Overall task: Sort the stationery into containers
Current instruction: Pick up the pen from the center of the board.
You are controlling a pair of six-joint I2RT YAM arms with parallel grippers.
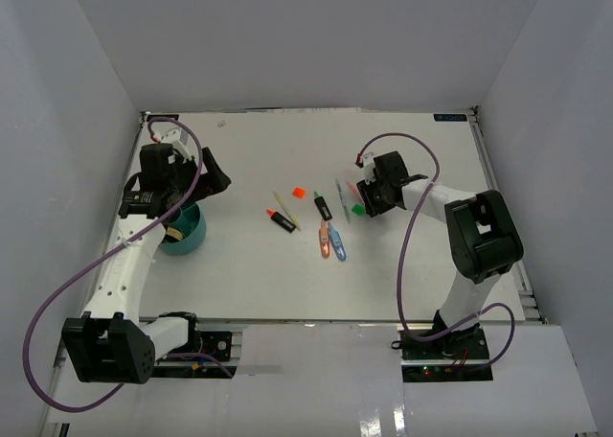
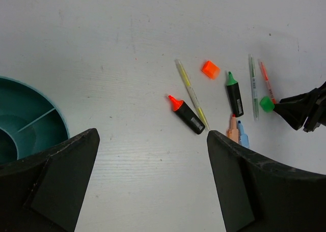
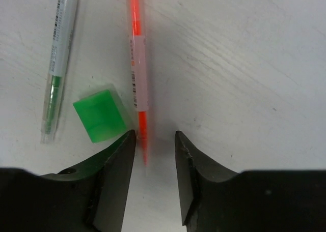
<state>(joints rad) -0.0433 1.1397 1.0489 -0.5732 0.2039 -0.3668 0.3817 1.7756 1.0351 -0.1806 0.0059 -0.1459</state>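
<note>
Three thin pens (image 2: 191,92), two black capped markers (image 2: 187,116) and two small squares (image 2: 210,69) lay scattered; the parted right gripper (image 3: 154,136) straddled a translucent orange pen (image 3: 138,64), and the left gripper (image 2: 153,134) gaped.

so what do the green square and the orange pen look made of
Green square: probably translucent plastic, glossy, with a clear edge showing. Orange pen: see-through plastic barrel, seemingly, with a white printed label wrapped around its middle.
</note>
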